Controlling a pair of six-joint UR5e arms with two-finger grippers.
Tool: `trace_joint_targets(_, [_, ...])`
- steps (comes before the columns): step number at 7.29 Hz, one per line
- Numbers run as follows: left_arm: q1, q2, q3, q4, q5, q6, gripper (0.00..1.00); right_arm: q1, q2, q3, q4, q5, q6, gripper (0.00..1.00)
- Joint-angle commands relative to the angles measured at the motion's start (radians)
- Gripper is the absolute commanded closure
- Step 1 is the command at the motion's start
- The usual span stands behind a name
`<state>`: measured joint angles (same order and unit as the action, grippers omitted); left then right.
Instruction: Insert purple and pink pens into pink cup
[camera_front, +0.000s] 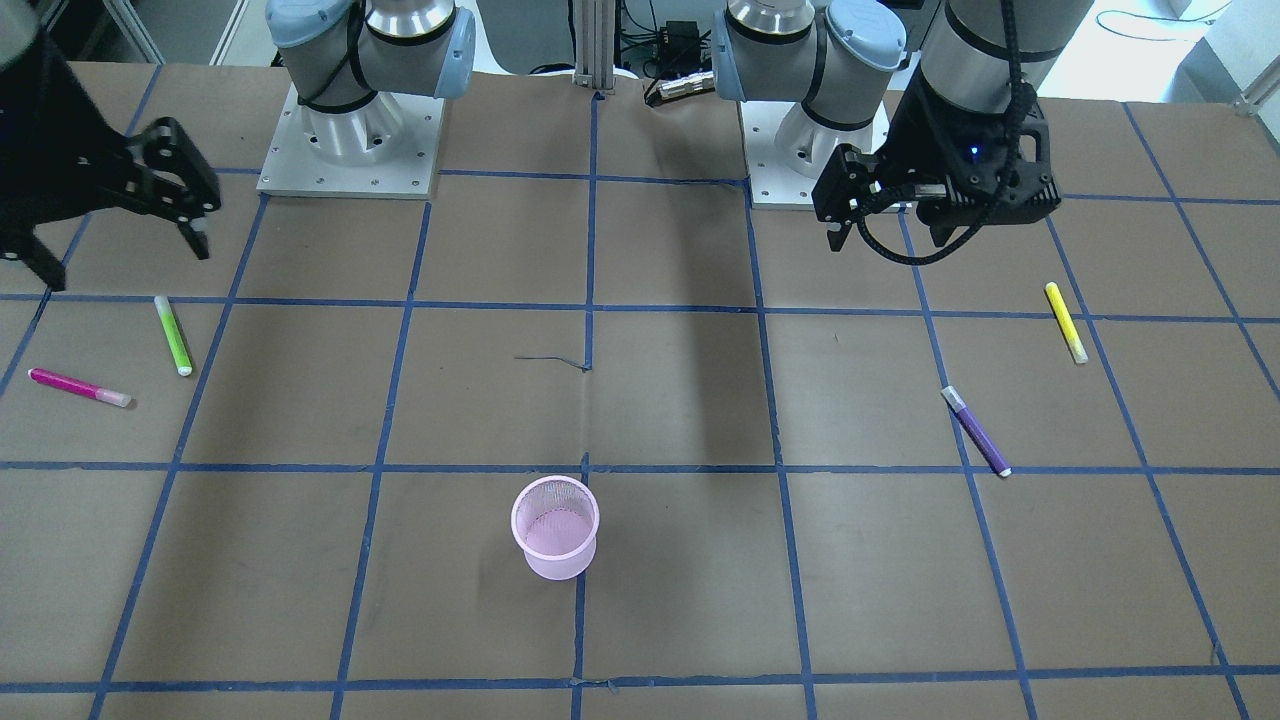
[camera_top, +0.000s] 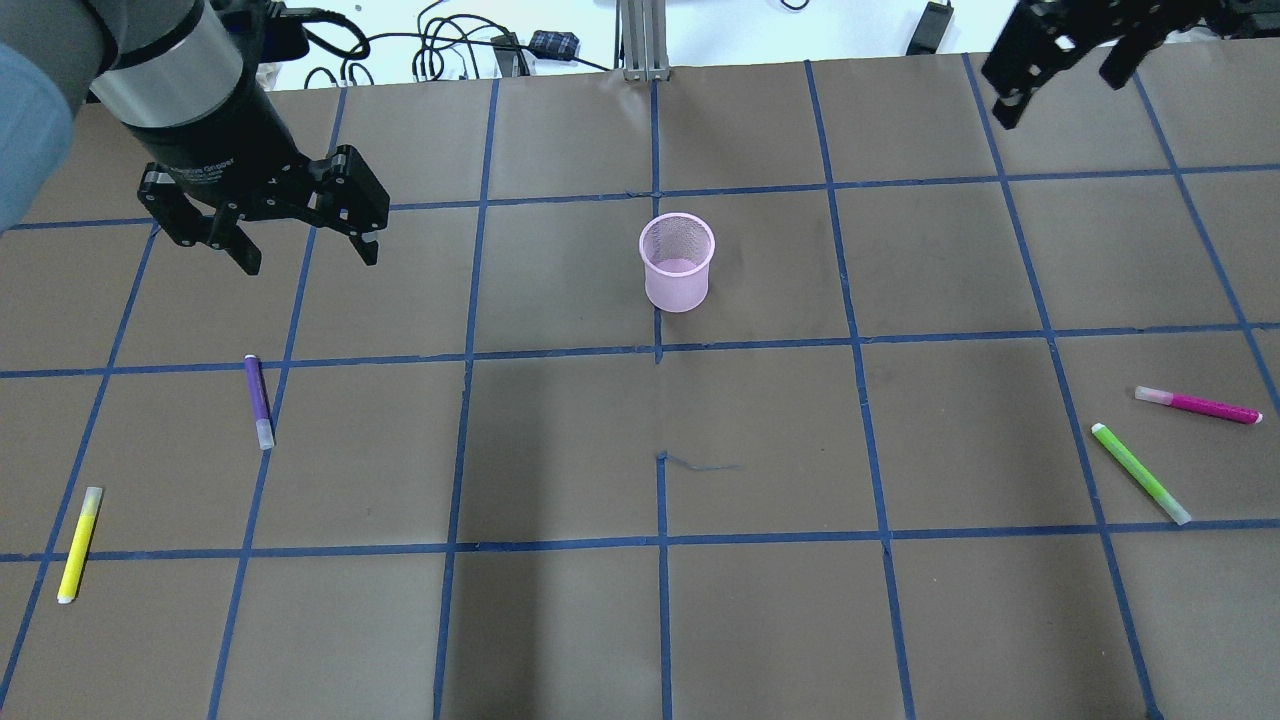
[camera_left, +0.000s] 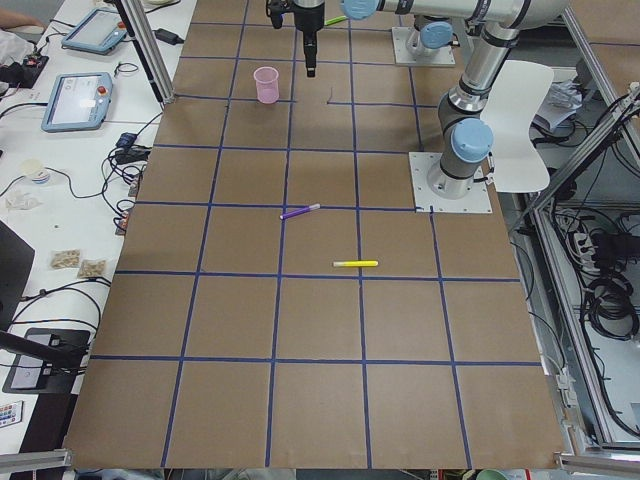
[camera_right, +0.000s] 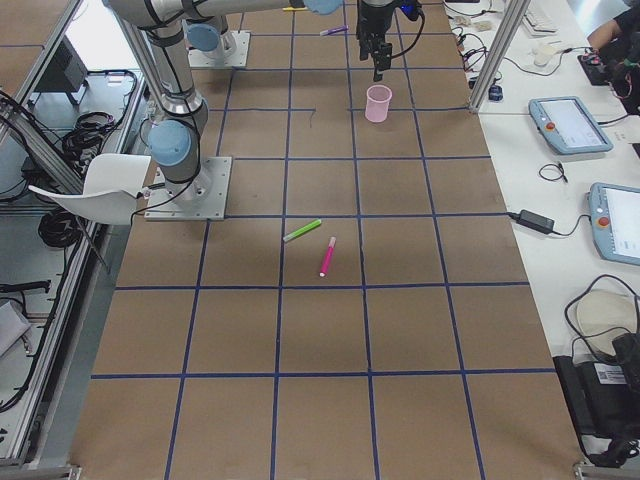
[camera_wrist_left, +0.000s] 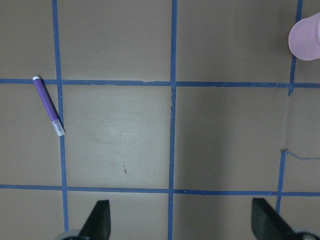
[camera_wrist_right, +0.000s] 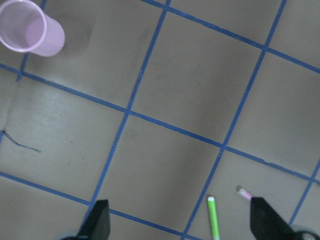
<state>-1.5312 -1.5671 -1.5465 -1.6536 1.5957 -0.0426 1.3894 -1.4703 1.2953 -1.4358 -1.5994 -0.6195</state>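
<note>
Surface: table (camera_top: 560, 450) covered in brown paper and marked into squares with blue tape. Items are recorded from left to right as the overhead view presents them.

1. Yellow pen (camera_top: 78, 545). It lies flat at the far left, on the robot's near side, clear of all other items.

2. Purple pen (camera_top: 258, 402). It lies flat on the left half of the table, nearly parallel to a lengthwise tape line. Its pale cap end points toward the robot and sits against that line. It is outside the cup and well apart from it.

3. Left gripper (camera_top: 310, 258). It hangs in the air to the right of the purple pen, toward the table's middle, and touches nothing. Its wrist camera shows both fingers spread wide with only bare table between them.

4. Pink cup (camera_top: 677, 262). A mesh-walled cup standing upright, mouth up, on the central lengthwise tape line, just beyond a crosswise line.

5. Green pen (camera_top: 1140, 472). It lies flat and slanted on the right half, near the pink pen but not touching it.

6. Pink pen (camera_top: 1198, 404). It lies flat and roughly crosswise, with its pale cap end toward the table's middle. It is outside the cup and well apart from it.

7. Right gripper (camera_top: 1058, 95). It hangs in the air over the far right part of the table, well away from the pink pen. Its wrist camera shows the fingers parted wide and holding nothing.
</note>
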Motion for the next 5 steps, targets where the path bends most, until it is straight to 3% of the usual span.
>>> trace_joint_targets(1, [0.099, -0.053, -0.010, -0.002, -0.002, -0.006, 0.00, -0.239, -0.015, 0.005, 0.026, 0.001, -0.494, 0.00])
trace_joint_targets(2, [0.176, -0.089, -0.012, 0.000, 0.000, -0.002, 0.00, -0.354, -0.010, 0.015, 0.025, 0.024, -0.667, 0.03])
trace_joint_targets(3, [0.228, -0.146, -0.017, 0.038, 0.000, -0.006, 0.00, -0.510, 0.005, 0.021, 0.029, 0.101, -0.860, 0.03])
trace_joint_targets(5, [0.294, -0.278, -0.020, 0.158, 0.000, -0.017, 0.00, -0.756, 0.059, 0.103, 0.012, 0.195, -1.219, 0.04])
